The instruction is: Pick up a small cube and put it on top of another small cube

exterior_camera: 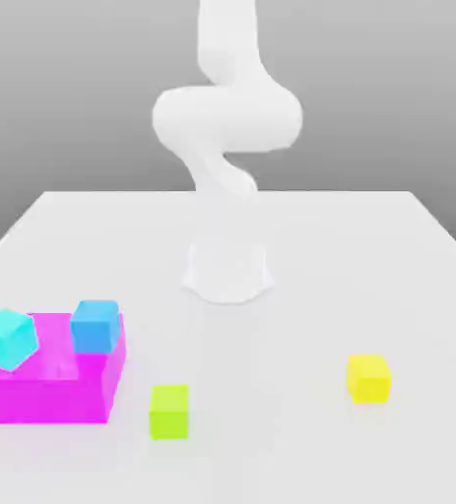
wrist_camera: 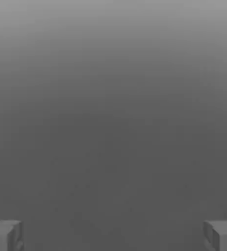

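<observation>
The gripper (wrist_camera: 113, 236) is wide open and empty; picking up has yet to begin. Next, the arm (exterior_camera: 228, 118) likely must reach down to the lime cube (exterior_camera: 169, 411), on the white table (exterior_camera: 271, 458) just beside the magenta block (exterior_camera: 52, 396). The cyan cube (exterior_camera: 7, 340) is tilted at the block's edge, in the exterior view's left. Grey backdrop (exterior_camera: 94, 98) behind.

Arm (exterior_camera: 228, 118): white all over, smooth shell, only faint grey shading at the curves. Joint housings were fat and rounded, the big one like a wide capsule with bulging ends. Link below it narrowed, soft-edged. Base (exterior_camera: 228, 276) was white too, flared at the foot, rounded front rim. Fingers (wrist_camera: 1, 238) were dark grey, blocky, with bevelled edges and uneven, notched inner faces.
</observation>
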Action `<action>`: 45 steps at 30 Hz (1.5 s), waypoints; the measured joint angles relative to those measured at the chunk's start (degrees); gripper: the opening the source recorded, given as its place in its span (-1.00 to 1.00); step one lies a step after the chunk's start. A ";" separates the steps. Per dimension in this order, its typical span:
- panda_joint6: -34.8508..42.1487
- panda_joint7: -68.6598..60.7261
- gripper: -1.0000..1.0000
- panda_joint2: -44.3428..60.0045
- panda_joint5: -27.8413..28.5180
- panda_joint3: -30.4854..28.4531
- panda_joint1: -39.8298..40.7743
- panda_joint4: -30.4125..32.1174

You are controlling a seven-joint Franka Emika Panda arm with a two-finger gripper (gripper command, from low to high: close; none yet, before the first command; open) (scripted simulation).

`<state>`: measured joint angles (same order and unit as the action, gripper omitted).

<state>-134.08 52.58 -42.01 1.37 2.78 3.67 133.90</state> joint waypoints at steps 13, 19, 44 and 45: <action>-12.00 35.40 0.00 20.51 7.24 11.67 17.47 11.06; -17.43 51.20 0.00 29.85 10.12 13.91 22.83 16.08; -40.19 80.96 -1.00 59.61 14.27 2.64 17.44 22.96; -40.19 80.96 -1.00 59.61 14.27 2.64 17.44 22.96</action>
<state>-174.27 133.54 17.60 15.64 5.42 21.11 156.86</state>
